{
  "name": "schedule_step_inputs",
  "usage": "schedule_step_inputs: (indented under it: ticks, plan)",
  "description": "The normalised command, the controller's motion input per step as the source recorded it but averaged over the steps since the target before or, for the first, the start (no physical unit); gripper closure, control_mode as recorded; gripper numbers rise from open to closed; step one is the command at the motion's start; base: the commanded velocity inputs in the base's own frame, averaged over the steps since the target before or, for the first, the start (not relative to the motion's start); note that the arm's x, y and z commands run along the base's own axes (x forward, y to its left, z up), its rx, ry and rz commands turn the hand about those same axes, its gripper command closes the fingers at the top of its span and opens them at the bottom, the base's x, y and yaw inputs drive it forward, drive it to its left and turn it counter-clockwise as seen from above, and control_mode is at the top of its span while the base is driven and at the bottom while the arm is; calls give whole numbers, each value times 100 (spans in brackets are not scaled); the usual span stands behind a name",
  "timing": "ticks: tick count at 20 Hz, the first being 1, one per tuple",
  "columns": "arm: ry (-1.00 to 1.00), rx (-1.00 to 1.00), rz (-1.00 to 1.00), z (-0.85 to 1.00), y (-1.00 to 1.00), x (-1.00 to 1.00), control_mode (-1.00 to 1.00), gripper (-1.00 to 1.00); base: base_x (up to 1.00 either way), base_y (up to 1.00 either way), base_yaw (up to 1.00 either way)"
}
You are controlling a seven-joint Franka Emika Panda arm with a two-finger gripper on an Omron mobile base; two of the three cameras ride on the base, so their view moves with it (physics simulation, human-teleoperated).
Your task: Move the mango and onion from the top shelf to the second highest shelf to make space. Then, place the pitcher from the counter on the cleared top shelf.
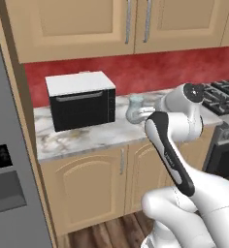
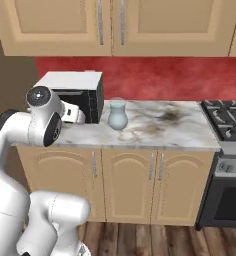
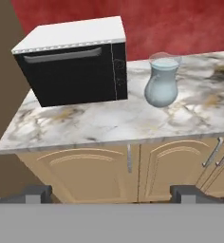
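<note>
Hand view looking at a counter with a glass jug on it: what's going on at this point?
The arm holds nothing: its gripper is open and faces the counter from in front, apart from it. The pitcher stands upright on the marble, untouched, just right of a black-and-white microwave. A stove sits at the counter's right end. Going by this, the pitcher step is not yet done.

no legible text, labels or signs

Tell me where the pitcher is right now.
The pitcher stands upright on the counter, just right of the black microwave, near the red backsplash.
</note>
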Motion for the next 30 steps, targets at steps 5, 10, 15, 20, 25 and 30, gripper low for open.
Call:
schedule_step_inputs:
  ticks: [5, 10, 15, 20, 25, 30]
  plan:
    - [0, 0, 0, 0, 0, 0, 100, -100, 87, -15, 0]
    - [0, 0, 0, 0, 0, 0, 100, -100, 73, 0, -1]
    - [2, 0, -2, -9, -3, 1, -100, -100, 23, -5, -5]
    - [12, 0, -14, -47, -23, 15, -100, -100, 0, 0, 0]
    - [14, 0, -17, -62, -40, 22, -100, -100, 0, 0, 0]
    - [13, 0, -15, -62, -34, 30, -100, -100, 0, 0, 0]
